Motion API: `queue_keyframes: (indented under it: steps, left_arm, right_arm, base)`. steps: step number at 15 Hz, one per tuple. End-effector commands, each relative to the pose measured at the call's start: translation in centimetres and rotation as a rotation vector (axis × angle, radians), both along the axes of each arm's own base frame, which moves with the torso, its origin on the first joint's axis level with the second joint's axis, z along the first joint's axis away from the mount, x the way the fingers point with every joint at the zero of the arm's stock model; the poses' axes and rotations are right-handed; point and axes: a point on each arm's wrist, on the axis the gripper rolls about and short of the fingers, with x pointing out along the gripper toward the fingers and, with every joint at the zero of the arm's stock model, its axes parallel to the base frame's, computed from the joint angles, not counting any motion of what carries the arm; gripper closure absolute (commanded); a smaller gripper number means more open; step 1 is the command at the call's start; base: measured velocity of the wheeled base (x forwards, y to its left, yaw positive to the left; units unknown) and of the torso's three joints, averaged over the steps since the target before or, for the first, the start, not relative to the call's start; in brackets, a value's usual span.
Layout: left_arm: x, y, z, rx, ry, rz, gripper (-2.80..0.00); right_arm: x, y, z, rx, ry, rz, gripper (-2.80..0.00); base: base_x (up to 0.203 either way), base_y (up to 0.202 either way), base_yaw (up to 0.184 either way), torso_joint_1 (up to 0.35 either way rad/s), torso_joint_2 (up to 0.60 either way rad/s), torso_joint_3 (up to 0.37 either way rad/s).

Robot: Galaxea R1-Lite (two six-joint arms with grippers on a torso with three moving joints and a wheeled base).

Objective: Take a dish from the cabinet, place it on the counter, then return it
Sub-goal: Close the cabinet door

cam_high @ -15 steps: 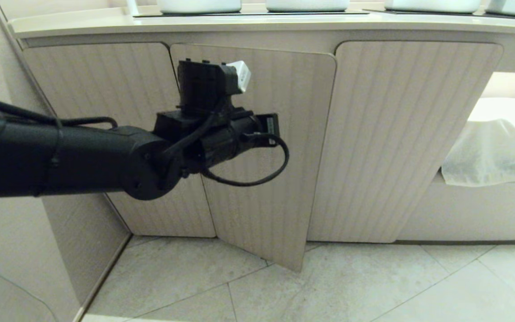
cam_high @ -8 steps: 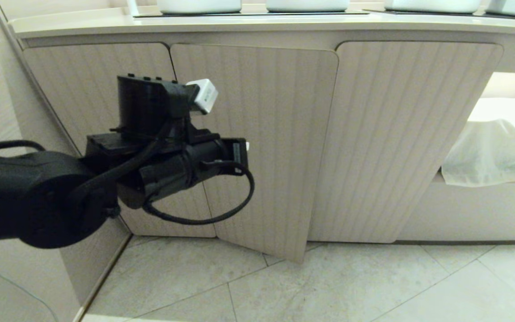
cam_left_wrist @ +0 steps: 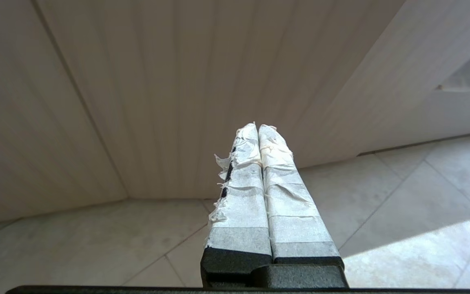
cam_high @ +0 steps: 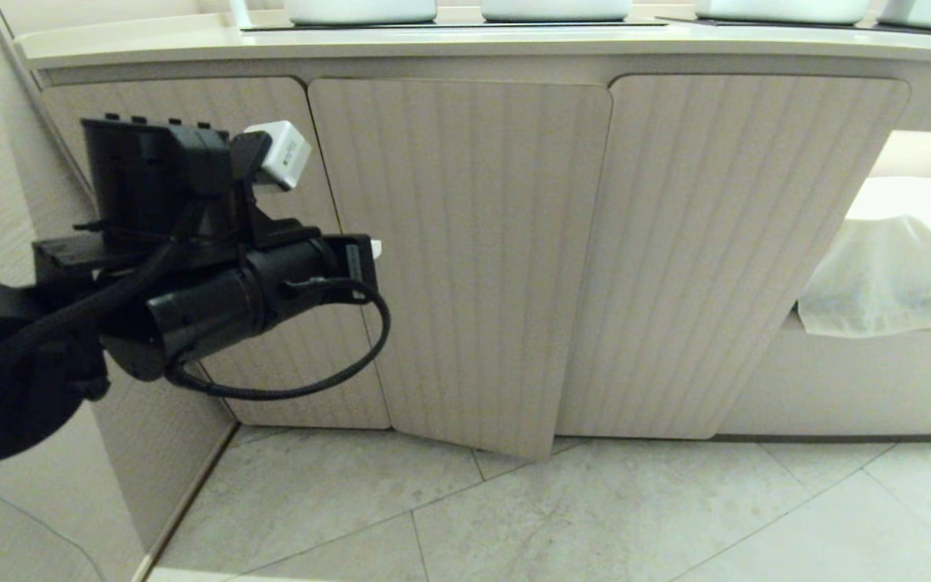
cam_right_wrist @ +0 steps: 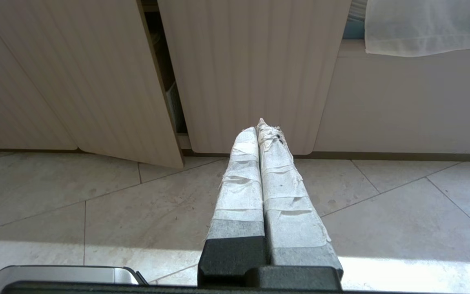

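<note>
Spanning the whole width at the top of the head view: the counter [cam_high: 465, 44], long, smooth and cream-white with a rounded front edge, running left to right, black inset panels and white vessels [cam_high: 360, 10] on top. Directly beneath: the cabinet [cam_high: 708, 242], low, beige, three tall vertically fluted doors with rounded corners, long sides upright. Middle door [cam_high: 465, 259] not quite flush, its lower right corner standing out over the tiled floor [cam_high: 595, 517]; from the right wrist view, a dark gap along that door's edge, contents too dim to make out. No dish visible anywhere. Right of the doors, an open recess with a sheer white cloth [cam_high: 894, 275] draped over its ledge. In front of the leftmost door, reaching in from the left: the left gripper [cam_left_wrist: 258, 127], taped fingers pressed together, empty, tips aimed at the fluted fronts, clear of them. Lower, over the floor tiles: the right gripper [cam_right_wrist: 262, 126], likewise closed up tight with nothing between its fingers, pointing at the cabinet's base.
</note>
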Motion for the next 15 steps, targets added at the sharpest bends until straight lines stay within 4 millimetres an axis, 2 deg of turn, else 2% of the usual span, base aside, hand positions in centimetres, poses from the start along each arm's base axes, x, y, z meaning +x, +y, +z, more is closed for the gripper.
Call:
queue_keyframes:
  steps: [1, 5, 9, 13, 15]
  left_arm:
    - [-1.4, 0.8, -0.3, 0.019, -0.002, 0.045, 0.0]
    - [-4.8, 1.9, -1.7, 0.09, 0.005, 0.118, 0.0]
    - [-6.2, 3.2, -0.5, 0.082, -0.051, 0.277, 0.0]
    - [-7.9, 3.9, -1.5, 0.117, -0.051, 0.347, 0.0]
    - [-8.9, 4.4, -2.9, 0.15, -0.028, 0.351, 0.0]
  right_arm:
    - [0.0, 0.0, 0.0, 0.0, 0.0, 0.0, 0.0]
    - [0.0, 0.0, 0.0, 0.0, 0.0, 0.0, 0.0]
    - [0.0, 0.0, 0.0, 0.0, 0.0, 0.0, 0.0]
    - [0.0, 0.0, 0.0, 0.0, 0.0, 0.0, 0.0]
    - [0.0, 0.0, 0.0, 0.0, 0.0, 0.0, 0.0]
  base:
    - [0.0, 0.0, 0.0, 0.0, 0.0, 0.0]
    - [0.0, 0.0, 0.0, 0.0, 0.0, 0.0]
    - [0.0, 0.0, 0.0, 0.0, 0.0, 0.0]
    - [0.0, 0.0, 0.0, 0.0, 0.0, 0.0]
    - [0.0, 0.0, 0.0, 0.0, 0.0, 0.0]
